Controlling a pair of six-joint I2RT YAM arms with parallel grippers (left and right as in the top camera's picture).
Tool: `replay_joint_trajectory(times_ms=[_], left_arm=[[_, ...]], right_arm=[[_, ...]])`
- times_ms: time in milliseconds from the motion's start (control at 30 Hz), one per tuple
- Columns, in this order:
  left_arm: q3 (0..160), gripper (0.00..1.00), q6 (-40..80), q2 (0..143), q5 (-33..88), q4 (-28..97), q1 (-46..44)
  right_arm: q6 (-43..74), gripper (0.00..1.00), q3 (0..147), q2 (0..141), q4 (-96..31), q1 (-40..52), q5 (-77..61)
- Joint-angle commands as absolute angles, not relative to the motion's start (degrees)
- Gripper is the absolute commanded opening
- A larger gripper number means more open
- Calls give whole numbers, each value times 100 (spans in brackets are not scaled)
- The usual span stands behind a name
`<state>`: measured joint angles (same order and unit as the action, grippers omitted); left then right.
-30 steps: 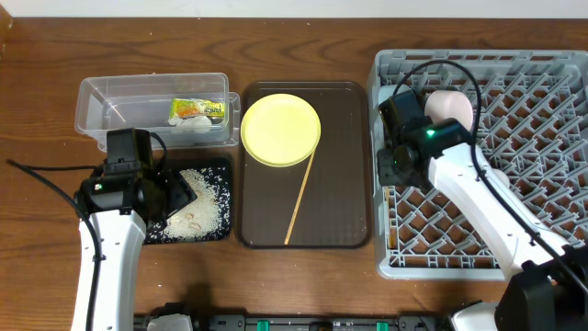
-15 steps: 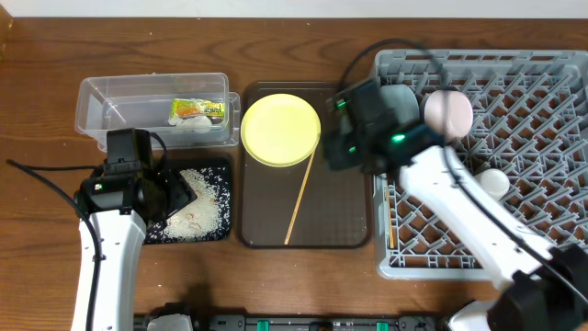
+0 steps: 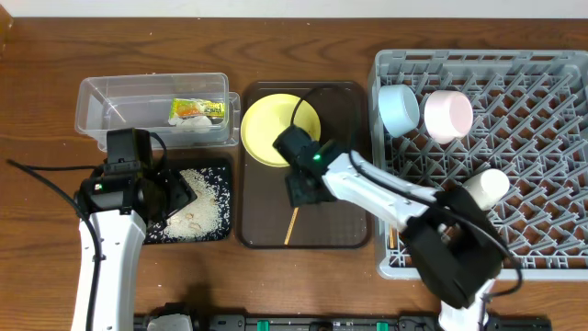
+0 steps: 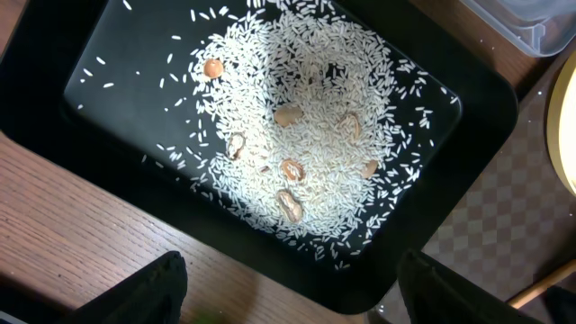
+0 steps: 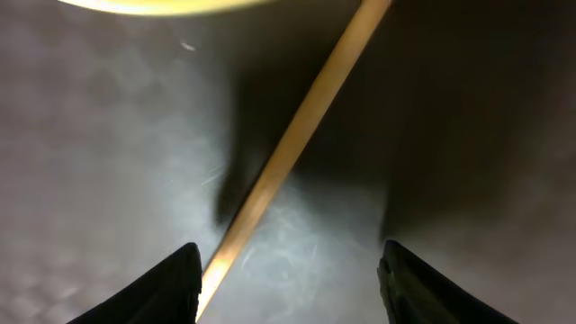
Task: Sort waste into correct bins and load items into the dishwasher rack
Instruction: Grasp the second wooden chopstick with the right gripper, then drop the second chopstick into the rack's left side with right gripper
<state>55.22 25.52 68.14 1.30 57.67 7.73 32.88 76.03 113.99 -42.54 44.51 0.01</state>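
right claw [image 5: 290,281] wide over chopstick [image 5: 297,144] on brown tray [image 5: 468,135] | risk: stick flat, off-centre beside lower-left finger [image 5: 171,288]; closing may skid it away | left claw [image 4: 301,292] wide

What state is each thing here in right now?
left tool, open above the rice
right tool, open over the chopstick
black tray, scattered with rice
clear tub, holding a wrapper
yellow plate, lying flat on the brown tray
blue bowl, in the rack
pink bowl, in the rack
small cup, in the rack
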Motion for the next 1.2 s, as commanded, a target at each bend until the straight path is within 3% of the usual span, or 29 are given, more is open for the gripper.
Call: replay_joint_trajectory(times_ms=[0, 333, 433, 867, 1167], left_arm=[[5561, 78, 2582, 6810, 104, 5782, 801], [5561, 78, 2582, 6810, 104, 5782, 801], [5561, 78, 2582, 6810, 104, 5782, 801], [5564, 78, 2582, 6810, 104, 5780, 801], [5564, 78, 2582, 6810, 104, 5780, 801]], right_arm=[[3538, 60, 7666, 11559, -4298, 4510, 172], [3789, 13, 7671, 11476, -4740, 4252, 193], [3671, 3, 7673, 11279, -4764, 4066, 189], [2377, 2, 7693, 9172, -5402, 3009, 193], [2178, 1, 7393, 9111, -6073, 2630, 856]])
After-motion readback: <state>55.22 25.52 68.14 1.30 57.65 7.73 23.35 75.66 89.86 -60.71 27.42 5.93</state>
